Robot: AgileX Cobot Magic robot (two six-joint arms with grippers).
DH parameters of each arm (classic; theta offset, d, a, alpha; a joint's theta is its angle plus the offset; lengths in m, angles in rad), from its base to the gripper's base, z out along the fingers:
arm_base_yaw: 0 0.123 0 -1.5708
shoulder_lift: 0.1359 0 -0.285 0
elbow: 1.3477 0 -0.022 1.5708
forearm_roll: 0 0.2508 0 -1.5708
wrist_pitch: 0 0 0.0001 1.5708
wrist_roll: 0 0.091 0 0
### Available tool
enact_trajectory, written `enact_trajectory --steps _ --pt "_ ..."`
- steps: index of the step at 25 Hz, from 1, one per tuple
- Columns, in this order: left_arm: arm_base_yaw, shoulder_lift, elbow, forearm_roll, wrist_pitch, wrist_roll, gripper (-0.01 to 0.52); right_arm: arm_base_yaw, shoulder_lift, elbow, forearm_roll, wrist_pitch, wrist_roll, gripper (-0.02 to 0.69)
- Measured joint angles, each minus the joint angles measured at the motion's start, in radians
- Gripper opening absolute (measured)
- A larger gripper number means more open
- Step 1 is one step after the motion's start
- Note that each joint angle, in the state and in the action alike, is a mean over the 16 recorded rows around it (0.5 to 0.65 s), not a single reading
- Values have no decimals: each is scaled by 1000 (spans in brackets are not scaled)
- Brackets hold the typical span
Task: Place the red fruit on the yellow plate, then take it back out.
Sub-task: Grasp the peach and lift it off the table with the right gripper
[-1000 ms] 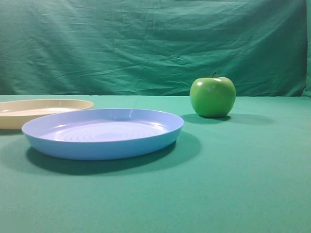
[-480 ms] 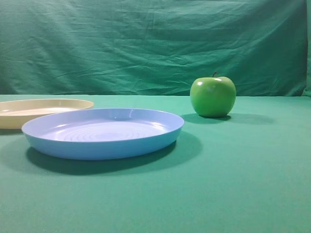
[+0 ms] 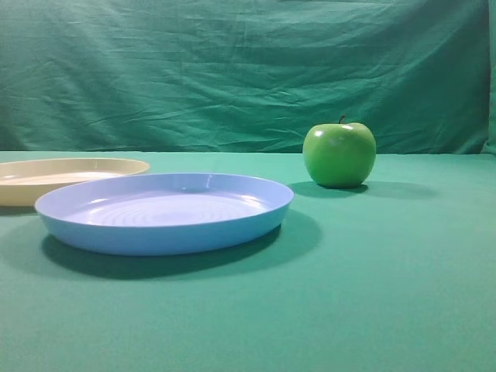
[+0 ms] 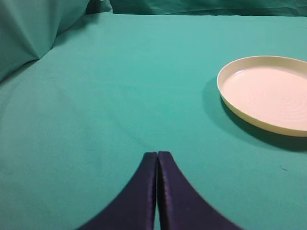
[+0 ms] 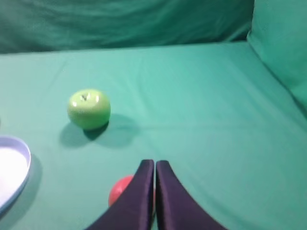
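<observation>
The red fruit [image 5: 118, 189] lies on the green cloth in the right wrist view, partly hidden behind my right gripper [image 5: 155, 163], whose dark fingers are pressed together with nothing between them. The fruit is out of the exterior view. The yellow plate [image 3: 46, 180] sits at the far left, behind the blue plate; its rim [image 4: 225, 98] is at the right of the left wrist view, and it holds nothing. My left gripper [image 4: 157, 154] is shut and holds nothing, hovering over bare cloth to the left of that plate. Neither gripper appears in the exterior view.
A light blue plate [image 3: 155, 236] stands in the near left [image 5: 19, 179]. A glossy green apple [image 3: 339, 154] with a stem sits farther back on the right [image 5: 88, 109]. Green cloth covers the table and hangs as a backdrop all round.
</observation>
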Motion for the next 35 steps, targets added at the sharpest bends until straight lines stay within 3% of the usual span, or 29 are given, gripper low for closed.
enact_trajectory --steps 6,10,22,26,35 --pt "0 0 0 0 0 0 0 42 119 -15 57 15 -149 3" --pt "0 0 0 0 0 0 0 72 229 -21 96 5 -248 51" --pt "0 0 0 0 0 0 0 108 621 -55 172 -118 -325 504" --pt "0 0 0 0 0 0 0 108 736 -63 196 -186 -325 617" --pt "0 0 0 0 0 0 0 111 962 -68 234 -330 -325 631"
